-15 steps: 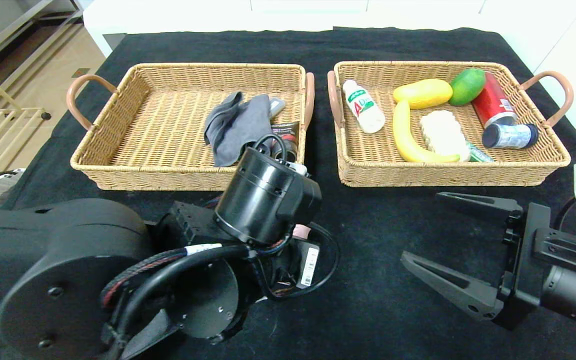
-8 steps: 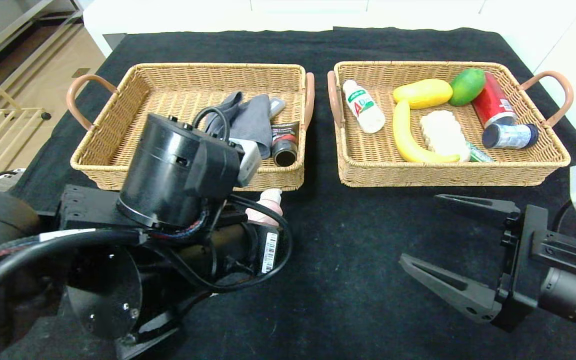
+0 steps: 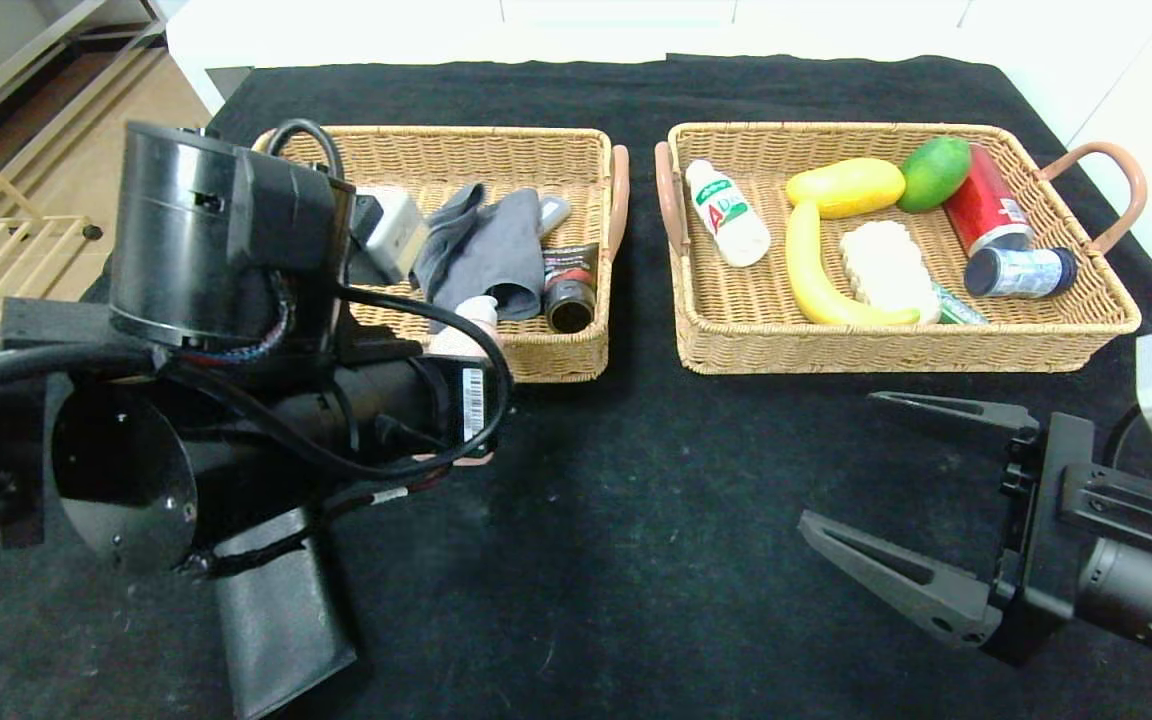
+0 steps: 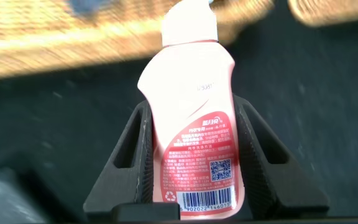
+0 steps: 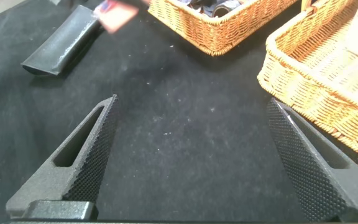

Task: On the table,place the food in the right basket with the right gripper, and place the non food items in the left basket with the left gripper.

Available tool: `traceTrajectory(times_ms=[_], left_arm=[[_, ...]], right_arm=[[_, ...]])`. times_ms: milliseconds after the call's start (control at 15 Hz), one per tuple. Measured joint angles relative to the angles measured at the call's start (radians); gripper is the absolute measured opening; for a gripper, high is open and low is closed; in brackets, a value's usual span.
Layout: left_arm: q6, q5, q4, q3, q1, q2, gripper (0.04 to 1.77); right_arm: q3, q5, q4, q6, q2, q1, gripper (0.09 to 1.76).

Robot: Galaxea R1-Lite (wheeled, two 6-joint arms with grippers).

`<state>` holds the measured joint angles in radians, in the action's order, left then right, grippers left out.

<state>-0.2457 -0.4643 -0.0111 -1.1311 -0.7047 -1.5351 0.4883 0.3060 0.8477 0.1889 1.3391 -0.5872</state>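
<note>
Your left tool point(image 4: 194, 155) grasps a pink bottle point(image 4: 194, 118) just at the near wall of the left basket point(image 3: 556, 355), while your right tool point(image 3: 871, 470) rests released over the tabletop point(image 3: 656, 560).

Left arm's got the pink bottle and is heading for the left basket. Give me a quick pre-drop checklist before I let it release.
1. Grip: left gripper shut on the pink bottle, fingers on both sides: ok.
2. Bottle over the left basket: it sits at the near rim in the head view, not clearly inside: not ok yet.
3. Landing spot: grey cloth and dark can fill the basket's right side; the part under the arm is hidden: cannot tell.
4. Right gripper open, empty, low over the black table, away from the left arm: ok.
5. Right basket holds only its own items: ok.
</note>
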Motion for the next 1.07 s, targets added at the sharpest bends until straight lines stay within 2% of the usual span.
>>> traceTrajectory(times_ms=[200, 533, 1067], left_arm=[[0.006, 0.017, -0.061, -0.017, 0.08, -0.005, 0.84], [0.031, 0.013, -0.162, -0.068, 0.156, -0.047, 0.84], [0.088, 0.004, -0.359, -0.149, 0.205, -0.178, 0.84]], right_arm=[[-0.001, 0.0, 0.0, 0.0, 0.0, 0.0, 1.71], [0.0, 0.0, 0.001, 0.0, 0.006, 0.0, 1.71], [-0.002, 0.0, 0.001, 0.001, 0.014, 0.0, 1.71]])
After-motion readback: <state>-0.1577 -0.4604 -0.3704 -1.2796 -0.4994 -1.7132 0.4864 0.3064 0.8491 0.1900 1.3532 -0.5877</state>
